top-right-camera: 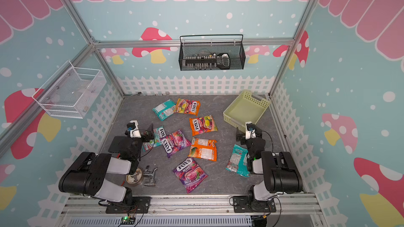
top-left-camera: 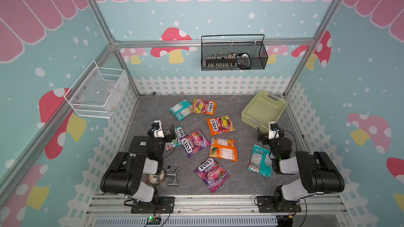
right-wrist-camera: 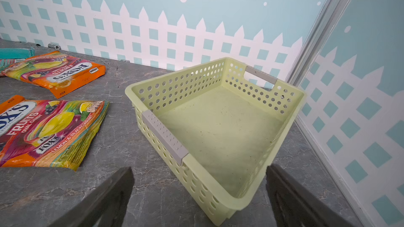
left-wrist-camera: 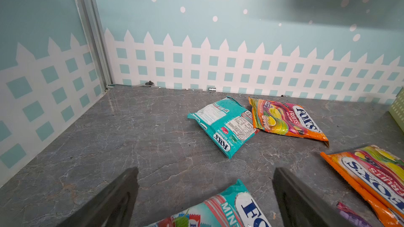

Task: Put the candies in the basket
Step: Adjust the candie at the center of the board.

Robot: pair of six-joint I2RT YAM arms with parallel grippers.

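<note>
Left gripper (left-wrist-camera: 205, 201): jaws spread wide, nothing held; it hangs close above the left side of the table (top-left-camera: 153, 110)
Teal mint bag (left-wrist-camera: 231, 210): flat on the table straight below that gripper, its far end showing between the two fingers; its long axis runs from near-left to far-right, slantwise across the gap and not square to it
Right gripper (right-wrist-camera: 199, 197): also wide open and empty; poised at the near corner of the basket
Basket (top-left-camera: 262, 111): far right corner of the table; empty; well apart from the left gripper
Other candies: seven more bags loose on the table, all outside the basket; a teal one (top-left-camera: 260, 160) lies near right, just beside the right arm
Nearer arm: left for the mint bag; right for the basket and the near-right teal bag
Coming move, as I judge it: a short descent and pinch by the left gripper — then a long carry rightward and away to the basket
</note>
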